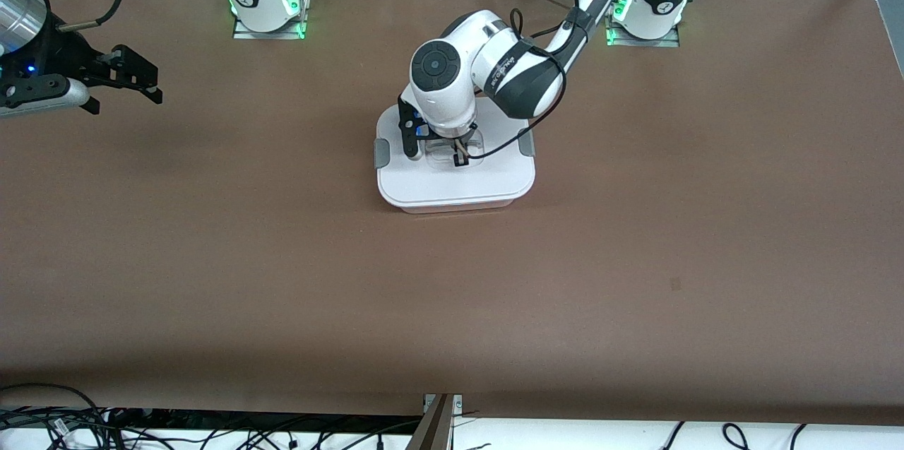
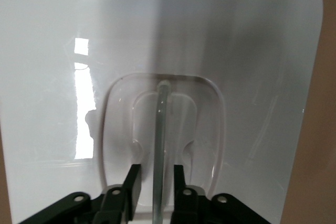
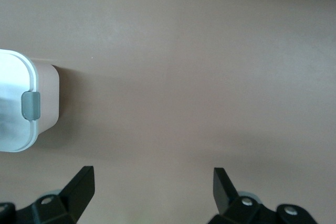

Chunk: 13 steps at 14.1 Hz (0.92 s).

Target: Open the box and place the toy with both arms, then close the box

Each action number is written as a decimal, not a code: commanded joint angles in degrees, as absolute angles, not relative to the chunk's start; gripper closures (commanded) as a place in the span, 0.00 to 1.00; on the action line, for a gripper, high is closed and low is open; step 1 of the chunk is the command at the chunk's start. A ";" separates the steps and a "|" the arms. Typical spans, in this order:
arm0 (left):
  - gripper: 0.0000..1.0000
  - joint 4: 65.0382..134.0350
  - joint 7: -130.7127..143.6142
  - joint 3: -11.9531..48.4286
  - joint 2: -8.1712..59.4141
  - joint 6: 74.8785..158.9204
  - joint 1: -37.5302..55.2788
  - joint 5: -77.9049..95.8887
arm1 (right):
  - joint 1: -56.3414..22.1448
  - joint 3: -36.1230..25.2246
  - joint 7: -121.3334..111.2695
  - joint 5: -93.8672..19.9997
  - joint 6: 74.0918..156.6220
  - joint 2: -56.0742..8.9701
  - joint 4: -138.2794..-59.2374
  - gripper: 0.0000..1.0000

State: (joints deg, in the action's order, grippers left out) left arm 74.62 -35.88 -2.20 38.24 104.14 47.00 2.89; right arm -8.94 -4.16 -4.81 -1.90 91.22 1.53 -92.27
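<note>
Mid-table, the box (image 1: 455, 181) sits lidded with no toy in sight as the left gripper (image 1: 458, 153), fingers slightly parted, straddles its clear handle (image 2: 160, 129); the right gripper (image 1: 131, 79) waits wide open, empty, toward nine o'clock, suggesting the lid has just been put back on.

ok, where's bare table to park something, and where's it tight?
Bare brown table runs wide between the box and the front camera's edge, and from the box toward either arm's end. Tight spot: over the lid, where the left pincer straddles the handle. The right pincer waits aside.

Pink translucent box (image 1: 455, 206) mid-table, white lid (image 1: 452, 181) on, grey side clips, clear recessed handle (image 2: 161, 129), toy unseen
</note>
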 commanded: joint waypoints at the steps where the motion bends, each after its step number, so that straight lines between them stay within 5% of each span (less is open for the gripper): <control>1: 0.00 68.66 -34.98 -2.90 37.79 97.67 44.40 2.98 | -7.82 -3.95 -4.22 -1.49 90.53 0.44 -90.44 0.00; 13: 0.00 62.14 -33.13 -3.96 36.83 93.69 17.08 3.69 | -8.09 -3.87 -4.22 -1.32 89.91 0.00 -90.44 0.00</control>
